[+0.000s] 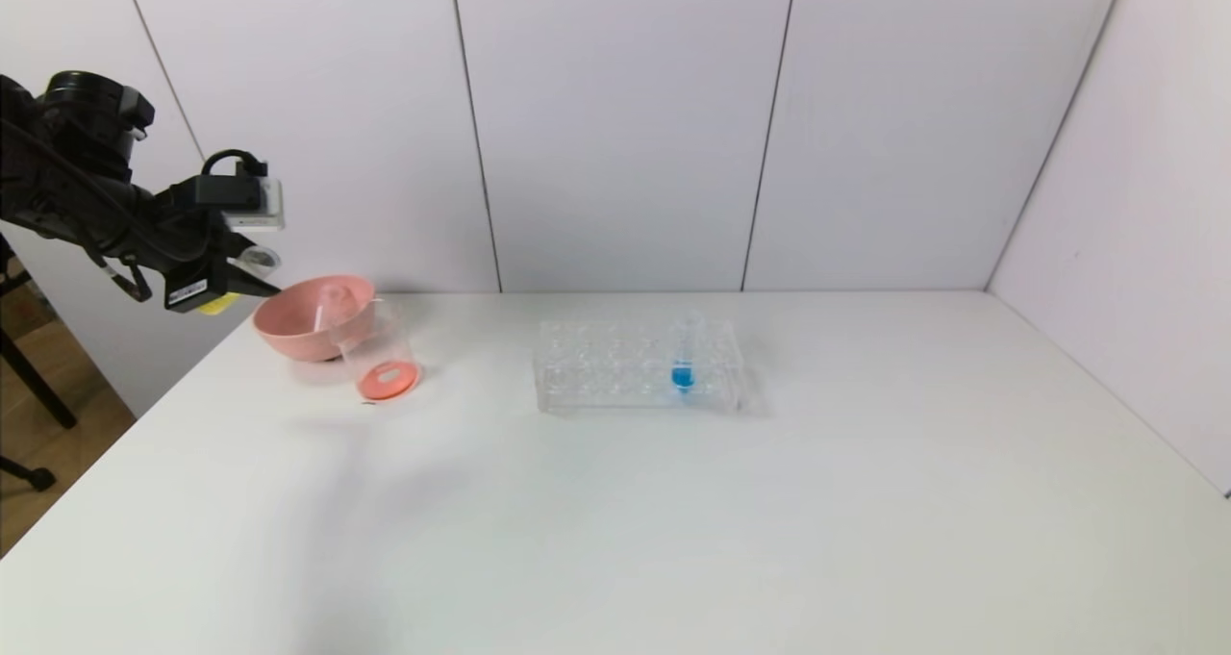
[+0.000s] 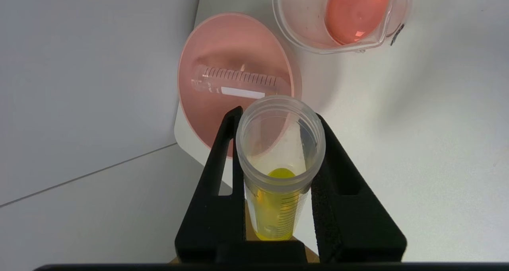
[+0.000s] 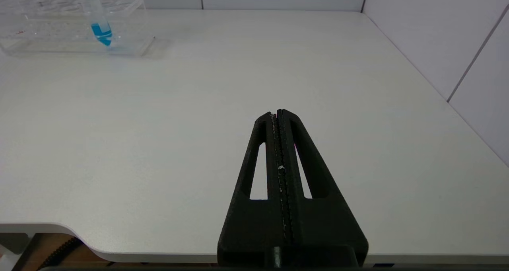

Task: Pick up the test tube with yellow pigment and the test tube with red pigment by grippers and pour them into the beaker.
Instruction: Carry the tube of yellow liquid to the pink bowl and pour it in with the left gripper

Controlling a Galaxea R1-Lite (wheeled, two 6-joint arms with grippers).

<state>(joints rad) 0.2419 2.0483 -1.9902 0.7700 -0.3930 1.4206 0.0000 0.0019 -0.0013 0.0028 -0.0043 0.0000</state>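
Beaker (image 1: 383,357) stands on table (image 1: 673,511) at far left, touching the front-right of pink bowl (image 1: 310,314), w/ a shallow layer of red-orange liquid in its bottom. Bowl holds one clear graduated tube (image 2: 234,81) lying on its side, looks drained; can't tell for sure it's the red tube. Rack (image 1: 640,365) sits mid-table, well apart from beaker, w/ a single blue tube (image 1: 685,352) upright in a hole near its right end; other holes I can see are bare. Yellow tube (image 2: 278,171) is off the table, in left gripper (image 2: 278,116): yellow liquid pooled in the rounded bottom, open mouth pointing toward bowl & beaker in left wrist view. Left arm reaches in from the left edge in head view, raised above table level, gripper (image 1: 260,285) tip just left of the bowl rim, not over the beaker. Its jaws are clenched on the yellow tube, one finger (image 2: 222,159) each side just below the wider rim. Right gripper (image 3: 278,114) isn't visible in head view; right wrist view shows it raised over the near-right part of the table, well apart from the rack, jaws pressed fully together, holding nothing.
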